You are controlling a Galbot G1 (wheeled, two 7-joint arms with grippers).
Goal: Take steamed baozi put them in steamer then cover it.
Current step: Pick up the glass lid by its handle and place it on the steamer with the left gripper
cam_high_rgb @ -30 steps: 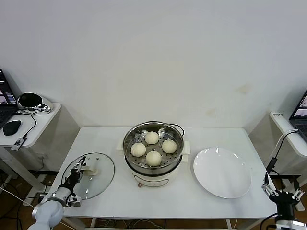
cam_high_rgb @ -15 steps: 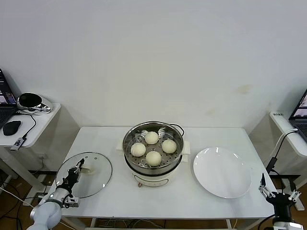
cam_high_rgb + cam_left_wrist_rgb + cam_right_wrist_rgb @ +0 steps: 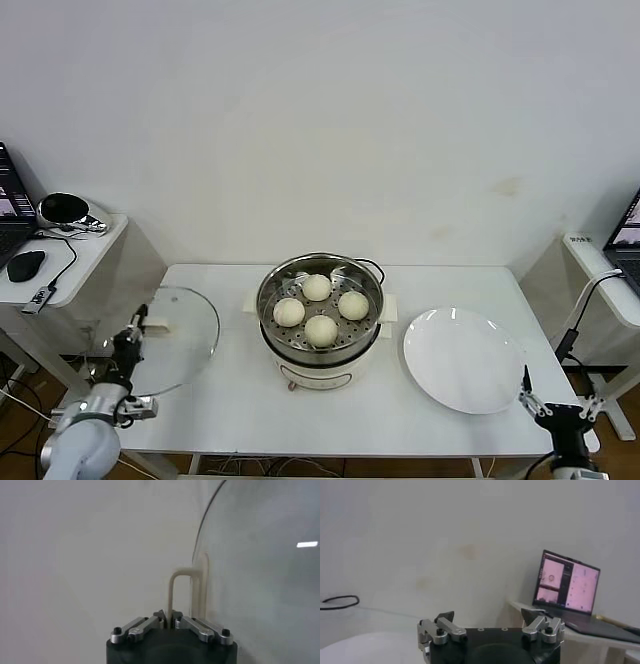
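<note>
All four steamed baozi [image 3: 319,308] sit on the perforated tray inside the steamer [image 3: 320,350], which stands mid-table, a bit toward the back edge. So the loading part looks done; step in hand is the covering.

The left gripper [image 3: 168,624] is clamped tight on the cream handle [image 3: 181,590] of the cover [image 3: 160,340]; wrist view shows both fingers pinched on the handle loop w/ the glass disc about level beneath it. In the head view the cover is off the table, held about level, hanging over the table's left edge near the front-left corner. It's well apart from the steamer.

The right gripper [image 3: 556,410] is held well above table height past the table's front-right corner, jaws spread wide, holding nothing. The white plate [image 3: 463,360] lies bare on the right side of the table, between the steamer and the right edge.

Next move, as I judge it: carry the cover toward the table's middle, keep it level, centre the rim over the pot, lower it, then let go. Risk is the glass swinging on a thin handle grip. How far the cover clears the table edge is hard to tell from here, prob. enough
</note>
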